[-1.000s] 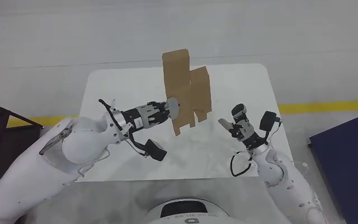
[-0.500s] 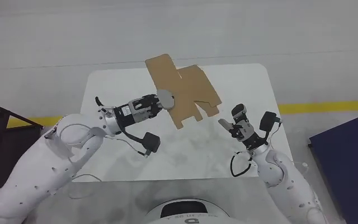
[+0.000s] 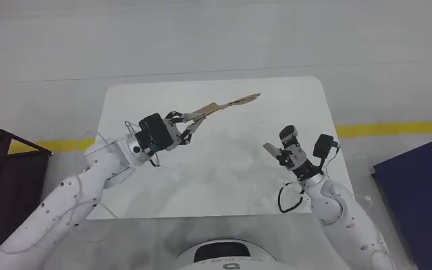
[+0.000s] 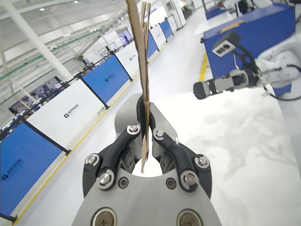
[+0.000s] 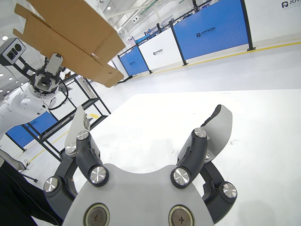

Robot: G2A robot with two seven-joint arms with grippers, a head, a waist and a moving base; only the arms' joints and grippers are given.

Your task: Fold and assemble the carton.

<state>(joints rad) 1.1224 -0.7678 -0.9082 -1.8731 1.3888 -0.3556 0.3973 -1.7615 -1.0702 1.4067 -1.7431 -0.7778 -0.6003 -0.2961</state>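
Above the far half of the white tabletop (image 3: pixel 229 192), your left end effector (image 3: pixel 191 123) pinches the flat brown carton (image 3: pixel 226 105) by one edge, fingers pressed together on the cardboard. The carton is held in the air, clear of the tabletop. From overhead it looks nearly edge-on; the rt wrist view shows its broad face w/ flaps and slots. Your right end effector (image 5: pixel 150 112) hovers low over the tabletop's right side, fingers spread, nothing between them, well apart from the carton.

Judgement: the step in hand is presenting the flattened carton so the other arm can open it. To do it well:
- Hold the left pinch firm w/o crushing the panel.
- Bring the rt end effector to a free panel or flap opposite the pinch.
- Grip close to a crease so the board opens along its scores rather than buckling.
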